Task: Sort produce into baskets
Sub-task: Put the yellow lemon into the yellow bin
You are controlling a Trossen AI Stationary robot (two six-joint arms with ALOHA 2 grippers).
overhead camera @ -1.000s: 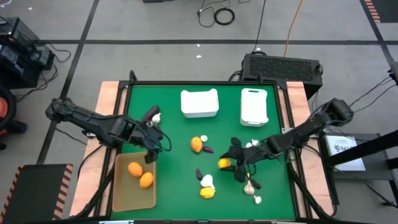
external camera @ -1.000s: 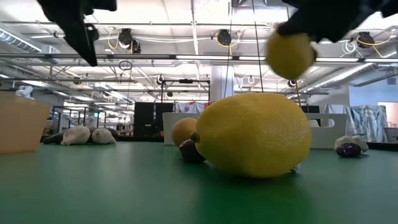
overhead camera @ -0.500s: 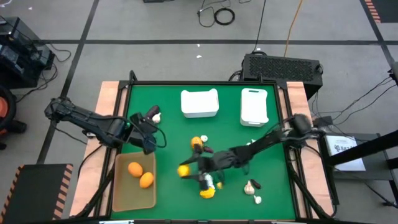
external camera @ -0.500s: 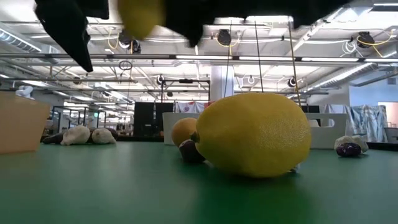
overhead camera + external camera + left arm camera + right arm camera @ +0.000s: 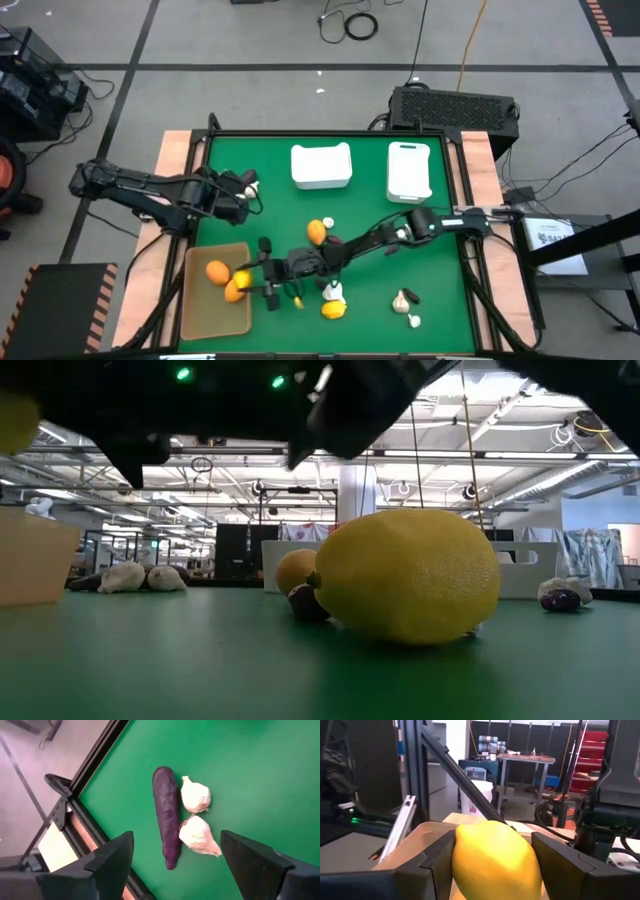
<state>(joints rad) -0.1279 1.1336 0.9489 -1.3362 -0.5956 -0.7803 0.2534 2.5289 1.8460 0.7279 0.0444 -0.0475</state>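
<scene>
- Right gripper (image 5: 256, 276) reaches across the green table (image 5: 440, 300) to the tan tray (image 5: 200, 318)'s edge, its fingers (image 5: 560, 865) clamped on a yellow lemon (image 5: 495, 857).
- Left gripper (image 5: 243, 197) hangs with jaws spread wide and empty over a purple eggplant (image 5: 167, 815) and two garlic bulbs (image 5: 196, 795) near the table's left rim.
- Two oranges (image 5: 217, 271) lie in the tray; both white bins (image 5: 321, 165) sit at the far edge.
- Another lemon (image 5: 405, 575) lies on the mat; beyond, a hall with ceiling lights (image 5: 300, 452).
</scene>
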